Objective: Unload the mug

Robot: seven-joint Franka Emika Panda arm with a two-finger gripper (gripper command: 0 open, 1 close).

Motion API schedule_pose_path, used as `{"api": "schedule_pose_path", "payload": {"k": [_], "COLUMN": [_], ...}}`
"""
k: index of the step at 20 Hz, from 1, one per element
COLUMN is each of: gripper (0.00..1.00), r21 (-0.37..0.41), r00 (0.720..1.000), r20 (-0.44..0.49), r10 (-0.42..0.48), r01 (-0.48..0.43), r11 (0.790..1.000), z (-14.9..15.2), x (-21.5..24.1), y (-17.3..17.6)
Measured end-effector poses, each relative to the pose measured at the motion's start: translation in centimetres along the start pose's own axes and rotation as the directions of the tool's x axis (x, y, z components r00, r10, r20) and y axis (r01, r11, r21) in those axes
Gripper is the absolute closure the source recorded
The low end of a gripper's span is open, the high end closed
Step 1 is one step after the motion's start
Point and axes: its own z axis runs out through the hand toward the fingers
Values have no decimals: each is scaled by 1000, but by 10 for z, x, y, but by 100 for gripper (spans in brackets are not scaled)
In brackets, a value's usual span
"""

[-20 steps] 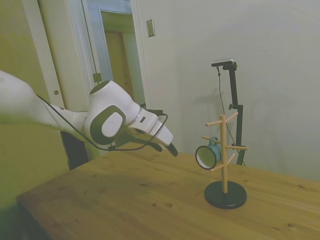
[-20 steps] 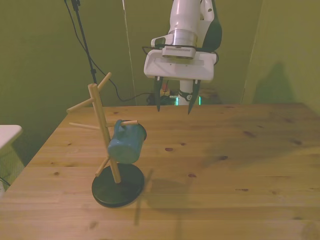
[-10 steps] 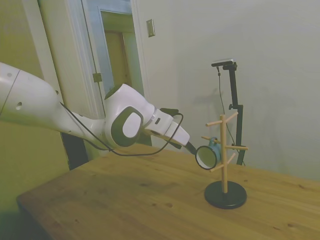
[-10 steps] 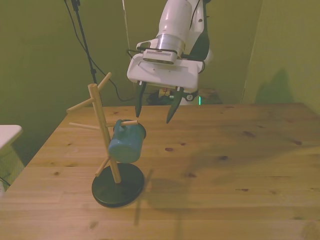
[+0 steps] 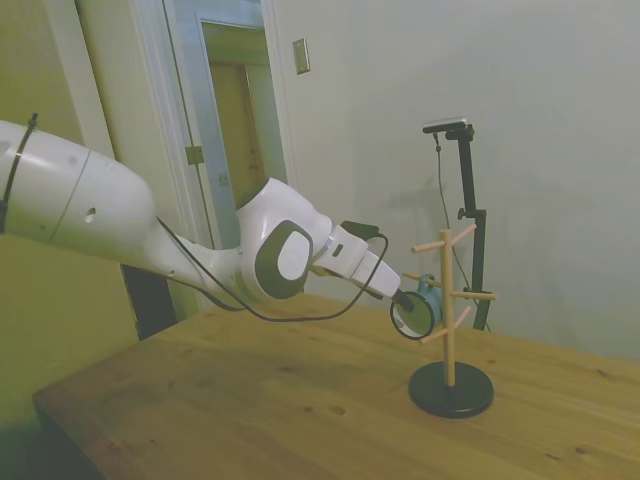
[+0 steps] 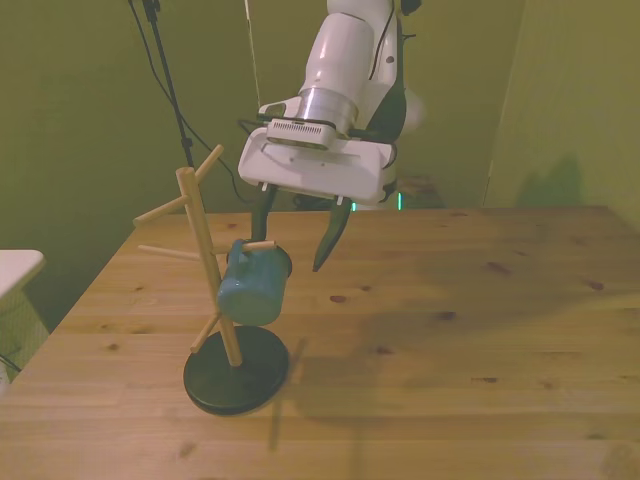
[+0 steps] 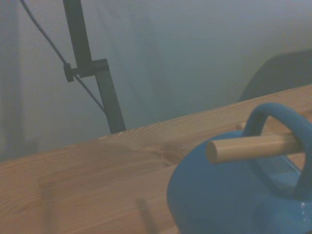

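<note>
The teal-blue mug (image 6: 252, 285) hangs by its loop handle on a peg of the wooden peg stand (image 6: 205, 250), whose black round base (image 6: 236, 370) sits on the table. In the side view the mug (image 5: 418, 310) shows its pale inside. My gripper (image 6: 293, 238) is open, with its two dark fingers reaching down on either side of the mug's rim, just behind and above it. In the side view the gripper (image 5: 402, 303) touches or nearly touches the mug's mouth. The wrist view shows the mug (image 7: 229, 195) close up, a peg (image 7: 253, 147) passing through its handle.
The wooden table (image 6: 450, 340) stretches wide toward the front view's right. A white object's edge (image 6: 15, 270) shows at the front view's far left. A doorway and wall stand behind the table in the side view.
The arm has reached out toward the stand, bringing the open gripper from well clear of the mug to right at its rim. The mug and stand have not moved.
</note>
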Motion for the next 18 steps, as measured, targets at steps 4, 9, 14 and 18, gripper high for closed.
{"api": "schedule_pose_path", "payload": {"k": [4, 9, 14, 18], "gripper": [0, 100, 100, 100], "r21": [7, 8, 18, 20], "r00": [1000, 1000, 1000, 1000], "r20": [-9, -15, -14, -11], "r10": [11, 26, 25, 24], "r01": [-11, -25, -24, -24], "r11": [1000, 1000, 1000, 1000], "z": [18, 33, 36, 36], "x": [7, 13, 11, 10], "y": [-2, -4, -6, -7]}}
